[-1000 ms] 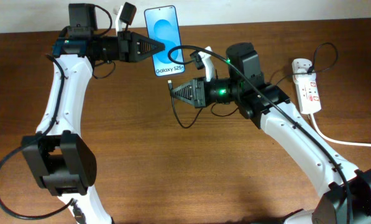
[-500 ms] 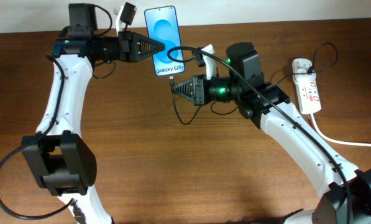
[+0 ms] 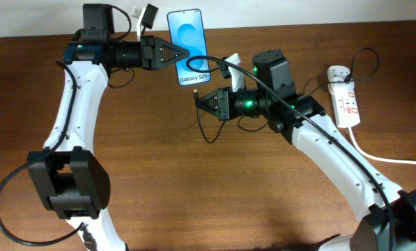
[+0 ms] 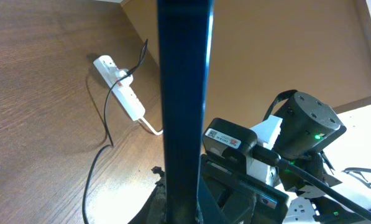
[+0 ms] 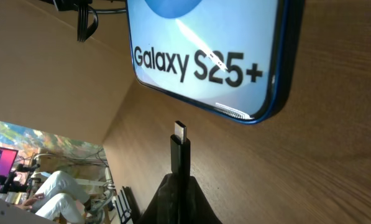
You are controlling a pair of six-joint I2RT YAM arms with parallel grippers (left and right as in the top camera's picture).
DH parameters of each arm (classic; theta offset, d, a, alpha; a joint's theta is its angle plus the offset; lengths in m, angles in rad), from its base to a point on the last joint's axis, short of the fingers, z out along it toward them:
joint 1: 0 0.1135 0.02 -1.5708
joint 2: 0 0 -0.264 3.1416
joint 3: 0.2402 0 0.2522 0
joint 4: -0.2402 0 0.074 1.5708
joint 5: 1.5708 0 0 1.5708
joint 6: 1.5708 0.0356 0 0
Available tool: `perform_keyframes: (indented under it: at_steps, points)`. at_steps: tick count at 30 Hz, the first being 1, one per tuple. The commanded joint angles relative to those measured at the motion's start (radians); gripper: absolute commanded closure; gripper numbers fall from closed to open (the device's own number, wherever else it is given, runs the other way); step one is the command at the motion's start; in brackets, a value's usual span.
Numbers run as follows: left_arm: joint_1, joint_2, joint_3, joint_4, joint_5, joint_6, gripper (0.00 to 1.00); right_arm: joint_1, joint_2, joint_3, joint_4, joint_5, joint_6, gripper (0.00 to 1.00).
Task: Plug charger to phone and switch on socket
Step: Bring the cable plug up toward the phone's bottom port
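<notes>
My left gripper [image 3: 174, 53] is shut on the phone [image 3: 189, 46], a blue-screened slab reading "Galaxy S25+", held up near the table's far edge. In the left wrist view the phone [image 4: 184, 106] shows edge-on between the jaws. My right gripper [image 3: 200, 102] is shut on the charger's black connector [image 5: 181, 149], tip pointing at the phone's bottom edge [image 5: 235, 93] with a small gap between them. The charger's thin black cable [image 3: 209, 132] loops over the table and runs to the white adapter in the socket [image 3: 344, 97], a white power strip at the right.
The strip's thick white cord [image 3: 389, 159] trails off the right edge. The strip also shows in the left wrist view [image 4: 122, 94]. Both white arms reach over the brown table [image 3: 194, 195]. The wall runs close behind the phone.
My left gripper has carried the phone slightly to the right. My right gripper has moved the connector a little right and down.
</notes>
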Motion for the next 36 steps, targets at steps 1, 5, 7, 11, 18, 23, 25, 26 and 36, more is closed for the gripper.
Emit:
perform_keyframes:
  at_steps: [1,5,7,11,18,23,25,26,36]
  points:
    - [0.004,-0.012,0.012,0.006,0.053,0.009,1.0,-0.002,-0.021,0.019,0.003,0.017,-0.021,0.96]
    - [0.004,-0.012,0.013,0.005,0.068,0.009,1.0,-0.002,-0.021,0.02,0.025,0.021,-0.02,0.96]
    - [0.004,-0.012,0.012,0.005,0.089,0.01,1.0,-0.002,-0.021,0.02,0.025,0.034,-0.02,0.96]
    - [0.004,-0.012,0.012,0.006,0.089,0.01,1.0,-0.002,-0.021,0.023,0.025,0.035,-0.02,0.96]
    - [0.004,-0.012,0.012,0.006,0.089,0.019,1.0,-0.002,-0.021,0.049,0.008,0.027,-0.02,0.96]
    - [0.004,-0.012,0.012,0.006,0.089,0.025,1.0,-0.002,-0.021,0.049,-0.005,0.027,-0.02,0.96]
    - [0.004,-0.012,0.012,0.006,0.089,0.025,1.0,-0.002,-0.021,0.049,-0.004,0.027,-0.02,0.96]
    - [0.004,-0.012,0.012,0.006,0.089,0.025,1.0,-0.002,-0.021,0.049,-0.001,0.027,-0.02,0.96]
    - [0.004,-0.012,0.012,0.006,0.088,0.035,1.0,-0.002,-0.021,0.049,0.006,0.027,-0.02,0.96]
